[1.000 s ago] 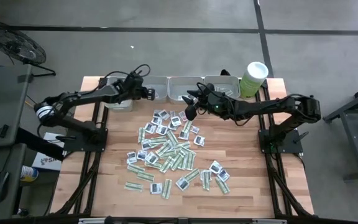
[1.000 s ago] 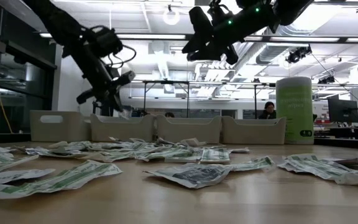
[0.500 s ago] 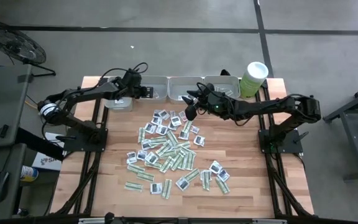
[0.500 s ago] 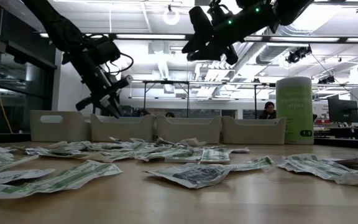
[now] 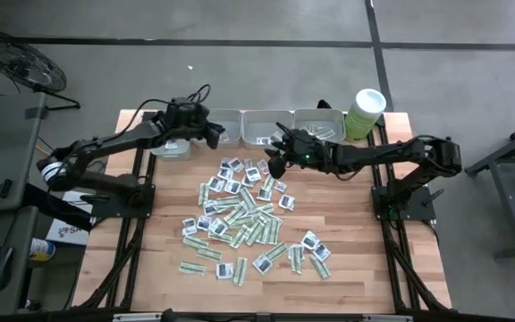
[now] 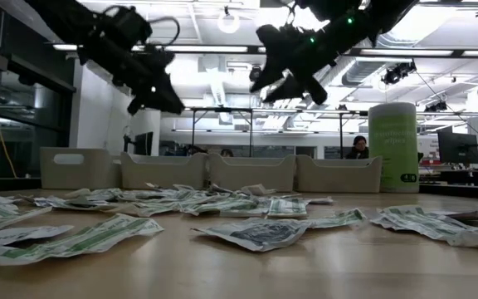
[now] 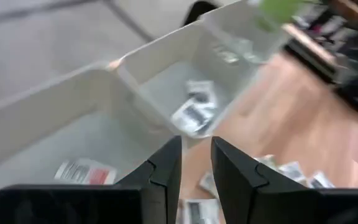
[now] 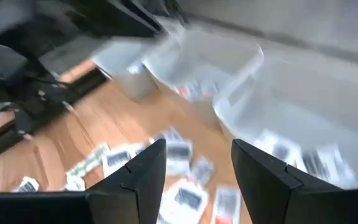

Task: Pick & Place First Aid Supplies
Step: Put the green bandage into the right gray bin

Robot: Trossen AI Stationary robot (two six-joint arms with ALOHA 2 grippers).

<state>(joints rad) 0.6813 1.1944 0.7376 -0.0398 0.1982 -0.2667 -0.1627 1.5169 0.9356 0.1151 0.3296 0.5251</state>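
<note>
Hovering above the grey trays (image 5: pixel 240 126) at the desk's (image 5: pixel 347 277) far edge, the left tool (image 5: pixel 211 134) shows a narrow gap between its fingers, seemingly released and empty. The right tool (image 5: pixel 275 159) hangs partly open, empty, over the first aid supplies (image 5: pixel 244 215) scattered mid-desk; a few sachets (image 7: pixel 194 112) lie in the trays.

Small flat first aid sachets (image 5: pixel 244 215) scattered mid-table, unheld

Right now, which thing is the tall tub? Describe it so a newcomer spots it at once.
Follow the row of grey trays along the table's far edge to its right end. There stands the pale green cylinder tub with a white lid, the only tall upright thing among flat sachets.
</note>
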